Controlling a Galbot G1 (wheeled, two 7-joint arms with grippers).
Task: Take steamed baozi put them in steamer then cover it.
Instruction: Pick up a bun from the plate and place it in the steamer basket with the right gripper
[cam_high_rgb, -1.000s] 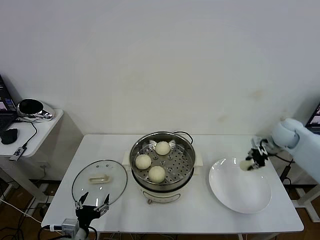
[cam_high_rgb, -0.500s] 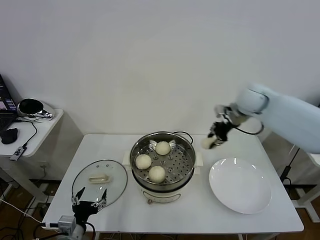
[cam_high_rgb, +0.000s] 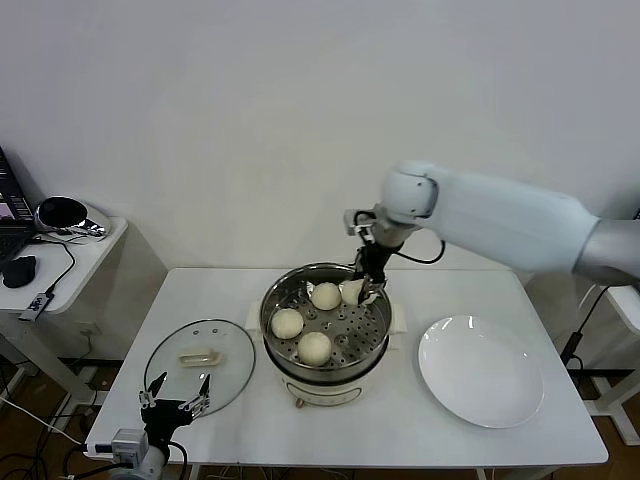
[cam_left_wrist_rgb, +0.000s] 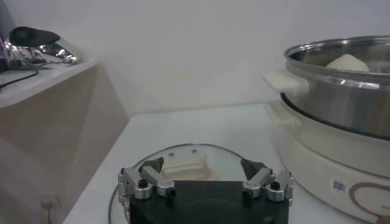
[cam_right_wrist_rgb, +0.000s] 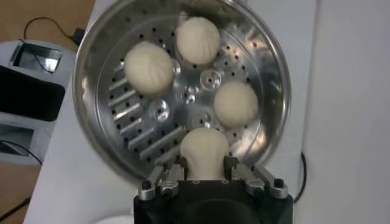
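Observation:
The steamer (cam_high_rgb: 372, 345) stands mid-table with three baozi (cam_high_rgb: 314, 347) on its perforated tray. My right gripper (cam_high_rgb: 361, 288) is shut on a fourth baozi (cam_high_rgb: 351, 291) and holds it over the back right of the tray. The right wrist view shows that baozi (cam_right_wrist_rgb: 205, 152) between the fingers above the steamer (cam_right_wrist_rgb: 97, 45). The cover (cam_high_rgb: 229, 352), a glass lid with a cream handle, lies flat on the table left of the steamer. My left gripper (cam_high_rgb: 175, 405) is open at the front table edge, just in front of the cover (cam_left_wrist_rgb: 201, 152).
An empty white plate (cam_high_rgb: 481, 372) lies right of the steamer. A side table (cam_high_rgb: 80, 250) with a laptop, mouse and cables stands at the far left. The steamer's cord runs off behind it.
My right gripper carried the baozi from over the plate, leftward across the table's back, to above the steamer's tray. The left gripper barely shifted.

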